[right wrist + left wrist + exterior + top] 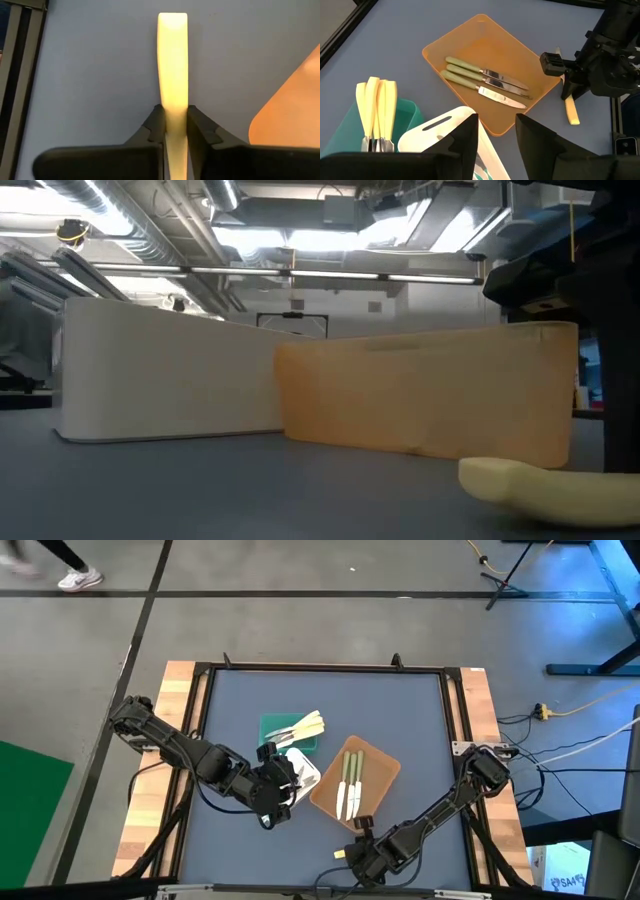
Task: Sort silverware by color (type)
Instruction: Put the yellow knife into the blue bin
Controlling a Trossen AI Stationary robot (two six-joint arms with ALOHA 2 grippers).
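Right gripper [173, 125] low at the near table edge, fingers closed against both sides of a cream-yellow utensil [173, 65] lying flat on the mat; its long axis runs straight out ahead between the fingers. Brown tray [290, 105] close to one side, bare mat on the other. Left gripper [496, 135] part open, holding nothing, above the white tray [437, 132]; green tray [402, 112] beside it
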